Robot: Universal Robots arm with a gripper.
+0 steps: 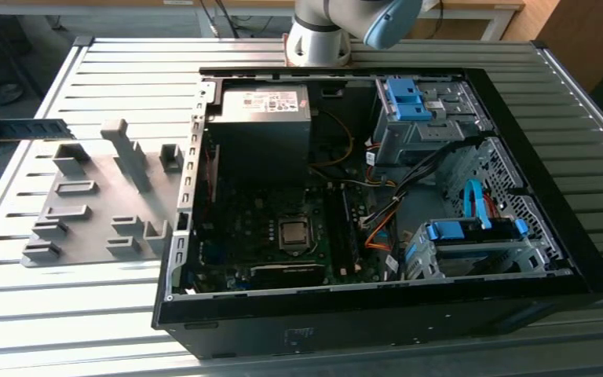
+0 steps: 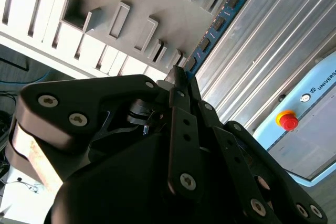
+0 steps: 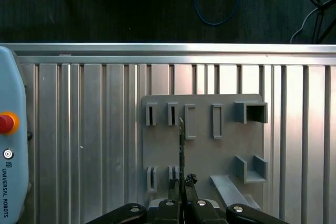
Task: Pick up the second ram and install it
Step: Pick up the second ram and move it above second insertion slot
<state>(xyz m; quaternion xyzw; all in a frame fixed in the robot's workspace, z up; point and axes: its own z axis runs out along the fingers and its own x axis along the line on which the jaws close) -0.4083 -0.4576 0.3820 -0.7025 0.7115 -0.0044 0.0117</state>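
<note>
**While clamped at one end, the second ram lies level, well apart from the case**

Where the exterior view meets its left edge, we see the second ram (image 1: pixel 29 127) held up in the air. Its long axis runs near level. Its free end points toward the exterior view's right, where the grey holder block (image 1: pixel 103 196) stands, with the open computer case (image 1: pixel 385 196) beyond it. The stick is raised above the slatted metal table (image 1: pixel 123 71) and is well apart from the case.

In the first wrist view we look along the gripper (image 3: pixel 182 183). Its jaws are closed tight on one end of the stick. From here the ram shows edge-on, a thin line running straight away from the fingertips in front of the holder block's slots.

In the second wrist view we see the ram's broad blue-green face instead, with its row of small black chips. It reaches out from the gripper's tip in one straight line. In both wrist views a pale-blue pendant (image 2: pixel 310 108) with a red button (image 2: pixel 289 120) lies on the table.
</note>
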